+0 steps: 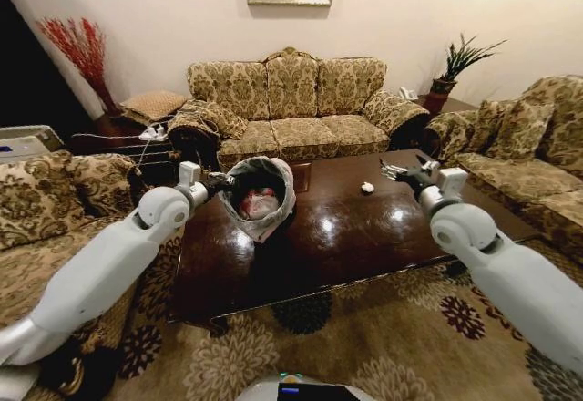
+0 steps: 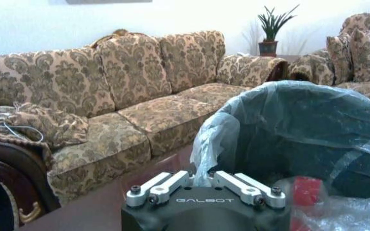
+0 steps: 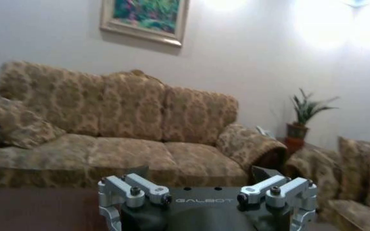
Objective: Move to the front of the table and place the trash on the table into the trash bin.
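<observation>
Head camera high above the table [image 1: 364,228]; both wrist cameras low, facing the shared sofa [image 1: 291,109].

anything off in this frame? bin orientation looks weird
Yes. The trash bin is lifted off the table by the left gripper and tipped, mouth facing the head camera, red-and-white trash inside. A white paper wad lies on the table. Right gripper hovers open.
</observation>
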Motion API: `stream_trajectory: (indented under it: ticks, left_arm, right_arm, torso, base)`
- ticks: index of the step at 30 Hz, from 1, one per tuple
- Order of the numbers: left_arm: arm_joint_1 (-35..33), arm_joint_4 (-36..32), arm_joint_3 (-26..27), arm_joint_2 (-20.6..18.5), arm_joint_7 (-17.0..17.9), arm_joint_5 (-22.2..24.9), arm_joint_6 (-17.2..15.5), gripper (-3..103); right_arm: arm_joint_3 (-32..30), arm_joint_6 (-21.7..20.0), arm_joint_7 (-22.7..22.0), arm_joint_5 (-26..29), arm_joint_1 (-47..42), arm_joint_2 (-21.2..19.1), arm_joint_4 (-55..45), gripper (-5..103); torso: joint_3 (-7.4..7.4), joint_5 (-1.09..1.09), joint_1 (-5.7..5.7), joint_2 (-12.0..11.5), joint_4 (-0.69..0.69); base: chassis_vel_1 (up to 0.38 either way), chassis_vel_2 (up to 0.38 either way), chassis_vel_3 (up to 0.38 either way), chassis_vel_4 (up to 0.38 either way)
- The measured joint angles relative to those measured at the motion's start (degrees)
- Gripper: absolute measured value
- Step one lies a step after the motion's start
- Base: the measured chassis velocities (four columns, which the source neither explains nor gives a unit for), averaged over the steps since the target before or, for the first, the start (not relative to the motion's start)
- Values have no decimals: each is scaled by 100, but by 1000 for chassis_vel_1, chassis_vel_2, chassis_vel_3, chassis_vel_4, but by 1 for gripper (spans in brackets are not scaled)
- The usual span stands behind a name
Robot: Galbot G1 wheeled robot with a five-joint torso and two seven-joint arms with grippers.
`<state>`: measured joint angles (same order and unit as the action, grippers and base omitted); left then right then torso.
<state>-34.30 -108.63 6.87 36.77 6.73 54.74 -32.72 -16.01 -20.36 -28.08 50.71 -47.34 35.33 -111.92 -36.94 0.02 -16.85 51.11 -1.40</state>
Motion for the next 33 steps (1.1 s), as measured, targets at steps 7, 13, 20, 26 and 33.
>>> stream_trajectory:
  ticks: [7,13,20,26,33]
  left_arm:
    - [11,16,1,-55,-27,2,29,3]
    - [10,24,-12,-49,-28,6,41,3]
    - [13,21,-23,-49,-29,11,41,3]
    - [-28,-46,-23,-51,-25,11,41,3]
    - [-123,-170,36,-82,-10,11,41,3]
  right_arm:
    - [-37,-27,-59,-25,-16,79,93,100]
    - [32,-63,-72,-143,-103,144,51,100]
    - [-137,-131,20,-195,-346,165,17,100]
    - [-149,-123,30,-258,-413,197,-21,100]
    - [-78,-112,2,-267,-422,211,-82,100]
  torso:
    - [0,-2,0,0,-3]
    - [-1,-1,-3,-1,-2]
    - [-1,-2,0,0,-2]
    - [0,-4,0,-1,-3]
    - [-1,-2,-1,-2,-4]
  base:
    - [0,0,0,0]
    - [-9,5,4,-4]
    - [0,0,0,0]
    - [-54,-47,68,48]
    - [-170,-136,189,143]
